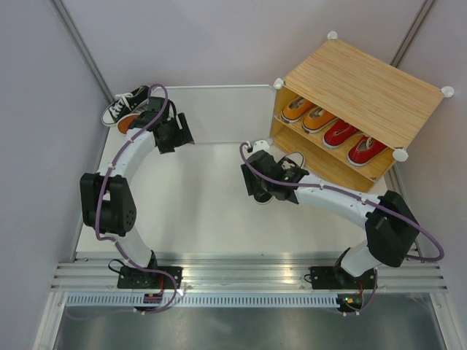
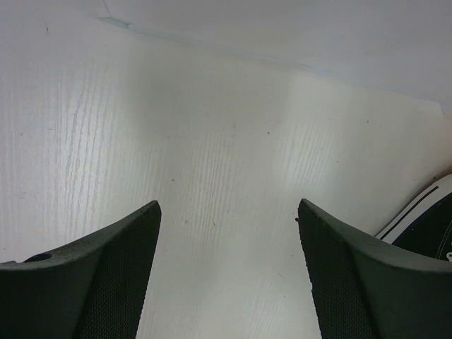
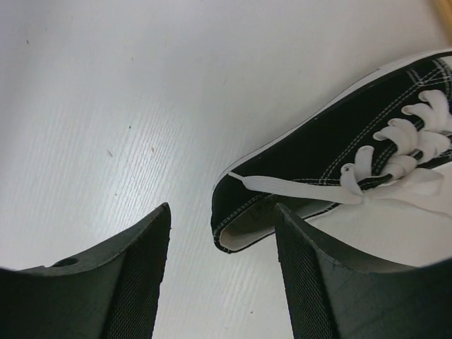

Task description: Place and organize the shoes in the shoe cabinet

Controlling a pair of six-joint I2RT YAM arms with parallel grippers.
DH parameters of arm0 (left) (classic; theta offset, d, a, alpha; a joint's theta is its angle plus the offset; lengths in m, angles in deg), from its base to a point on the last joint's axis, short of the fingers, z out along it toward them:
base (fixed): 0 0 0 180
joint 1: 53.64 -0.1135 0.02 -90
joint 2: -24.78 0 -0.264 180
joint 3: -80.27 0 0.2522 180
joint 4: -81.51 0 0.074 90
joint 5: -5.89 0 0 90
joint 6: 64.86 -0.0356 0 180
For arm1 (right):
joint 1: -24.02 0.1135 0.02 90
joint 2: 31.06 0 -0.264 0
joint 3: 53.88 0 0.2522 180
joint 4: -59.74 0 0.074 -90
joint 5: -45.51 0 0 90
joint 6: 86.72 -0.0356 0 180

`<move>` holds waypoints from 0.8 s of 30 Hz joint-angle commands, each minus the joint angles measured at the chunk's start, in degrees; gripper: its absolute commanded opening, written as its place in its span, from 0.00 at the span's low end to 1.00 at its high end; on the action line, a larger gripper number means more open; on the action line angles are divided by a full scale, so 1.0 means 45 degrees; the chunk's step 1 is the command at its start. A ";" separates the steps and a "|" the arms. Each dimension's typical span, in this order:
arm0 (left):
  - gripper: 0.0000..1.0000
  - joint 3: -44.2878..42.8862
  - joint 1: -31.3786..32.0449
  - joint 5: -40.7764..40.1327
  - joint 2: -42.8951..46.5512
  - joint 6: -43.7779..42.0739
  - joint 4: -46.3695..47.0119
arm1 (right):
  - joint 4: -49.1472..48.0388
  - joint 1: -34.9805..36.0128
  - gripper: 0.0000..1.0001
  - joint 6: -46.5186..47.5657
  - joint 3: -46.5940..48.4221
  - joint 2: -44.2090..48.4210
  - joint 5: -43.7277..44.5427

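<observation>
Black shoe [image 3: 318, 162] sits beside partly open right tool [image 3: 222, 207].

A robotics lab cell: plain grey partition walls [image 1: 219, 36] box in a white worktop [image 1: 197, 211], with the left arm [image 1: 109, 204] and right arm [image 1: 343, 199] bolted to an aluminium rail [image 1: 241, 271] at the frame's bottom.

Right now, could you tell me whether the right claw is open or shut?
Open: the right claw shows its fingers apart, with the heel of the black shoe unclamped between them.
</observation>
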 commanded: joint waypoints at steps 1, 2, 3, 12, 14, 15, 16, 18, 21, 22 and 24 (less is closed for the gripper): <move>0.82 0.0075 -0.0056 0.0251 0.0505 0.0146 0.0350 | 0.0672 0.0020 0.65 0.0761 0.0616 -0.0621 -0.1105; 0.82 0.0095 -0.0056 0.0212 0.0525 0.0146 0.0331 | 0.0653 0.0020 0.64 0.0781 0.0577 -0.0738 -0.1146; 0.82 0.0095 -0.0056 0.0231 0.0545 0.0127 0.0350 | 0.0653 0.0001 0.62 0.0801 0.0500 -0.0836 -0.1185; 0.82 0.0115 -0.0056 0.0192 0.0526 0.0127 0.0331 | 0.1276 0.0020 0.58 0.0976 0.0518 -0.1442 -0.2631; 0.82 0.0115 -0.0056 0.0192 0.0486 0.0126 0.0350 | 0.1452 0.0020 0.58 0.1054 0.0596 -0.1617 -0.2630; 0.82 0.0115 -0.0056 0.0211 0.0467 0.0146 0.0331 | 0.1473 0.0039 0.58 0.1248 0.0577 -0.1695 -0.2727; 0.82 0.0134 -0.0056 0.0231 0.0467 0.0165 0.0350 | 0.1492 0.0040 0.58 0.1328 0.0558 -0.1754 -0.2786; 0.82 0.0095 -0.0056 0.0231 0.0428 0.0166 0.0331 | 0.1532 0.0040 0.58 0.1465 0.0577 -0.2105 -0.2613; 0.82 0.0115 -0.0056 0.0231 0.0408 0.0185 0.0350 | 0.1454 -0.0019 0.57 0.1680 0.0674 -0.2691 -0.2514; 0.82 0.0095 -0.0056 0.0231 0.0389 0.0224 0.0350 | 0.1453 -0.0077 0.56 0.1738 0.0675 -0.2847 -0.2417; 0.82 0.0115 -0.0056 0.0250 0.0233 0.0224 0.0350 | 0.1394 -0.0078 0.52 0.1972 0.0694 -0.3160 -0.2299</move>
